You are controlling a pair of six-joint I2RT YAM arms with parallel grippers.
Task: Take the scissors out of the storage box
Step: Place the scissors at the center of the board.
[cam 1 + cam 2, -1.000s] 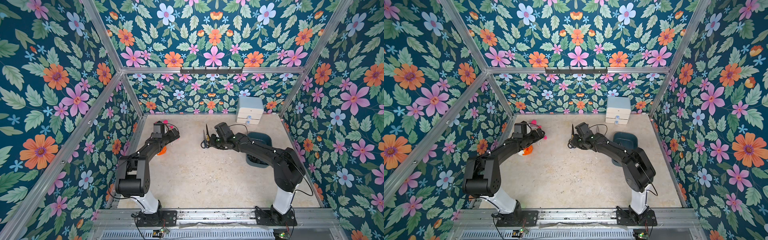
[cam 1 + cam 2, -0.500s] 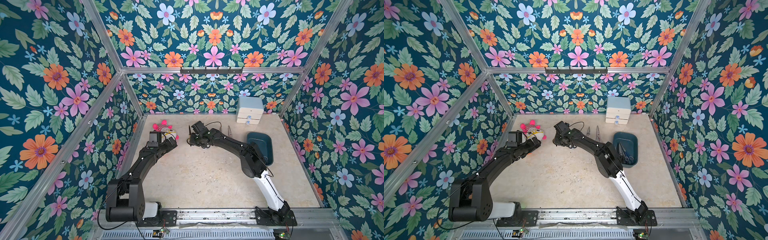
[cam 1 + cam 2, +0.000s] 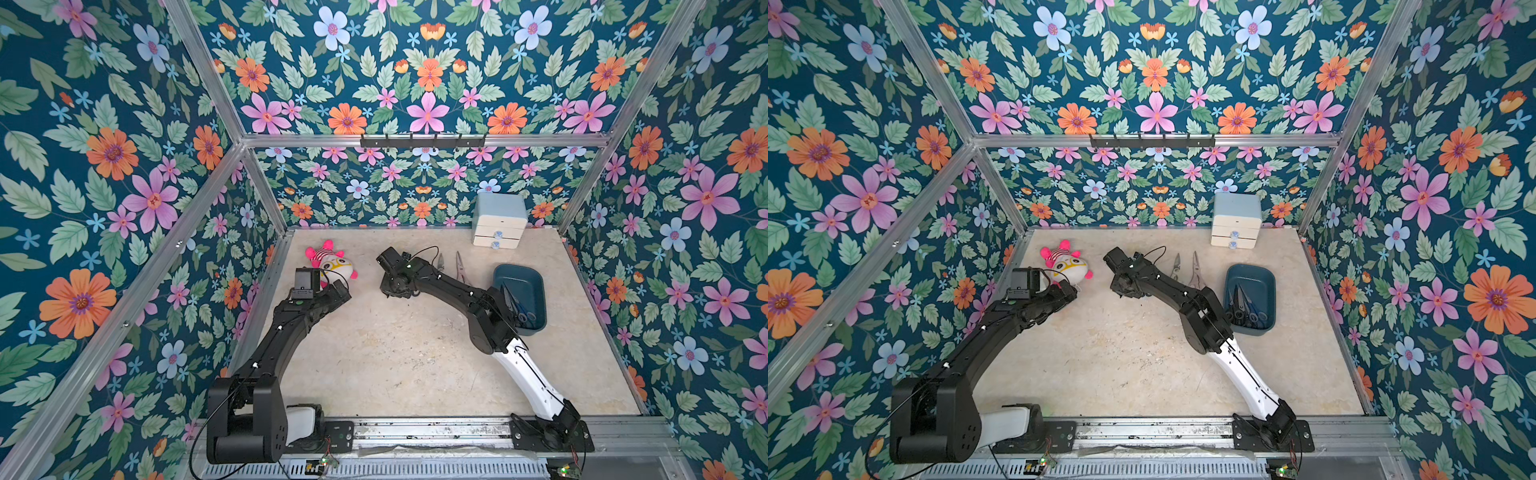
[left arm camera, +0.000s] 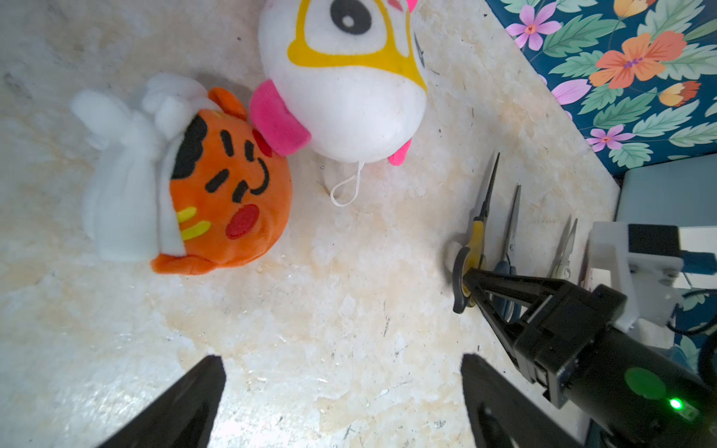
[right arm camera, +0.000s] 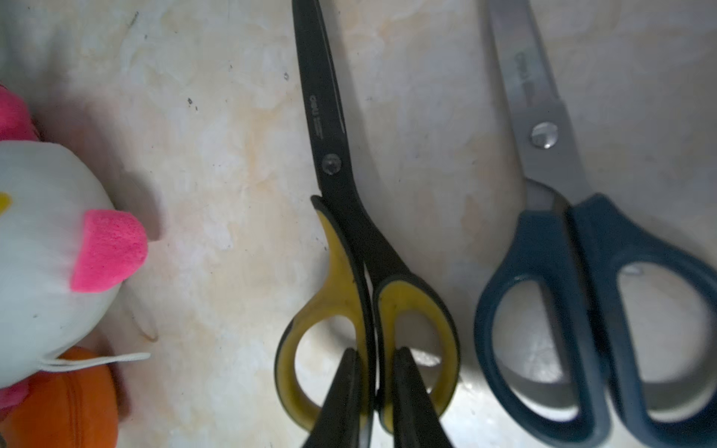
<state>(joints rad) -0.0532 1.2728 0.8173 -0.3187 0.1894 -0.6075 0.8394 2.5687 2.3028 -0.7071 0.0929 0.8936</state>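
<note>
My right gripper [image 5: 376,351] is shut on the yellow-black scissors [image 5: 341,217], one finger in each handle loop, pinching the inner bars. The pair lies flat, low on the table beside the dark-blue scissors [image 5: 582,271]. In the left wrist view the same right gripper [image 4: 471,283] sits at the yellow handles. Two large shears [image 3: 440,262] [image 3: 460,266] lie on the table further right. The teal storage box [image 3: 536,286] at the right holds several scissors [image 3: 519,309]. My left gripper [image 4: 341,357] is open over bare table, near the plush toys.
A white and pink plush [image 3: 332,264] and an orange plush [image 4: 225,194] lie at the back left, close to both grippers. A pale-blue two-drawer cabinet [image 3: 498,220] stands against the back wall. Floral walls enclose the table on three sides.
My right gripper carried the yellow-black scissors left, away from the box, and down beside the dark-blue pair. My left arm drew back, uncovering the white and pink plush.
</note>
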